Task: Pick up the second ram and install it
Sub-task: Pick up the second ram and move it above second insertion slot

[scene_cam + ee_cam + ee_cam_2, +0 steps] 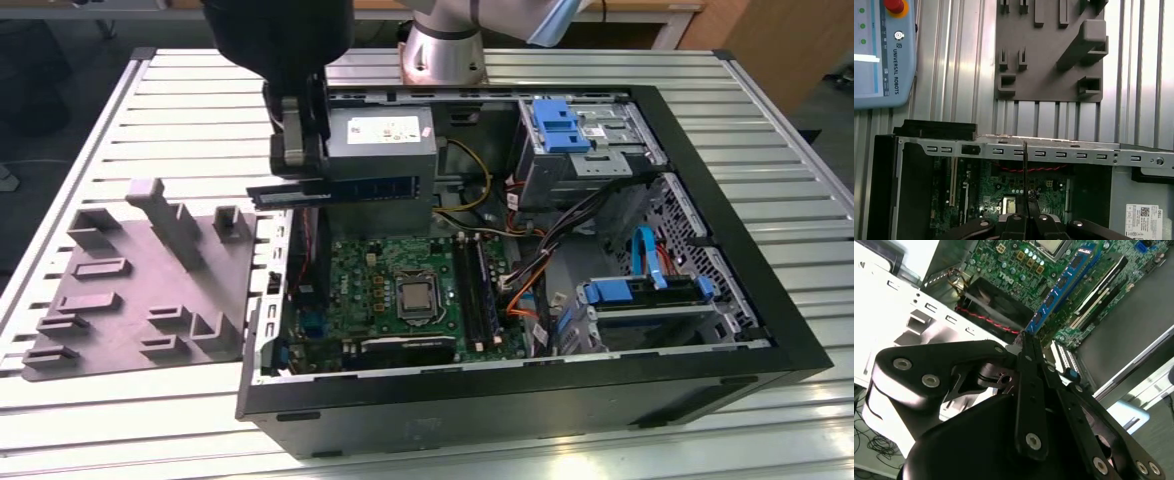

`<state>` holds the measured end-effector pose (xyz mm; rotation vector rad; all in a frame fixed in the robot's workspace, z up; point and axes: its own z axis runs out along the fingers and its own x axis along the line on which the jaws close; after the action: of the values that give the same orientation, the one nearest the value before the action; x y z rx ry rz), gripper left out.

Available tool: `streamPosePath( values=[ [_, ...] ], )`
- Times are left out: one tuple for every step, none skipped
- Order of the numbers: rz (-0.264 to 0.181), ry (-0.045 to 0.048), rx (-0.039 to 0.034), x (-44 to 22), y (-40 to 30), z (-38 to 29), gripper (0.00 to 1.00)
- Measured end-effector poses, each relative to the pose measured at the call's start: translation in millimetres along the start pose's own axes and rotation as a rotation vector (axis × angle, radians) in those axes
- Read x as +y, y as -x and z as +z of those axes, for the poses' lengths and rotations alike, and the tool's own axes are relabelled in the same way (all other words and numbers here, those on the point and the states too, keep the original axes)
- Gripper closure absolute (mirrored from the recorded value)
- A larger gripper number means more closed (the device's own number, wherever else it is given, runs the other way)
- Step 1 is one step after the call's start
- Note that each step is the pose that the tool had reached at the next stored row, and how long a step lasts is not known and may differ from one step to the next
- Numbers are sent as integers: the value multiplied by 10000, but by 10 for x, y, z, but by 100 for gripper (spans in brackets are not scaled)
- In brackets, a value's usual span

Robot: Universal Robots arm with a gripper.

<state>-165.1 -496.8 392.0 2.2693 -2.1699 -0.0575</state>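
Now held: the second ram (354,188), clamped in the pincer (304,183) between its ends
Place: above the open case (534,400)
Long axis: level, running toward the exterior view's right
Label: white sticker on the power supply (378,148)

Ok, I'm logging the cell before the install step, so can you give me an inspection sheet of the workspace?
Surface: slatted metal table carrying an open PC case.
Job's things: ram held level above the case; motherboard inside it.
Clutter: grey tray beside the case, on the exterior view's left.
Grippers: gripper shut on the ram between its ends.
Cables: orange wires and a blue cable inside the case.
Surroundings: pendant lying on the table; wooden furniture behind.
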Motion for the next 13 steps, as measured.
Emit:
streamPosePath(
  values=[
    [0,0,0,-15,-1,0,89],
    [0,0,0,-27,-1,0,89],
    [-1,0,0,-40,-2,-1,89],
    [0,-1,0,-53,-2,-1,89],
    [-1,0,1,-66,-3,-1,89],
    [-1,0,1,-78,-3,-2,89],
    [-1,0,0,-90,-4,-1,89],
    [-1,0,0,-103,-5,-2,89],
    [-1,0,0,-117,-5,-2,89],
    [-1,0,0,-130,-6,-2,89],
    [0,0,0,-144,-6,-3,89],
    [0,0,1,-159,-7,-3,89],
    [0,-1,0,-173,-8,-3,89]
  ],
)
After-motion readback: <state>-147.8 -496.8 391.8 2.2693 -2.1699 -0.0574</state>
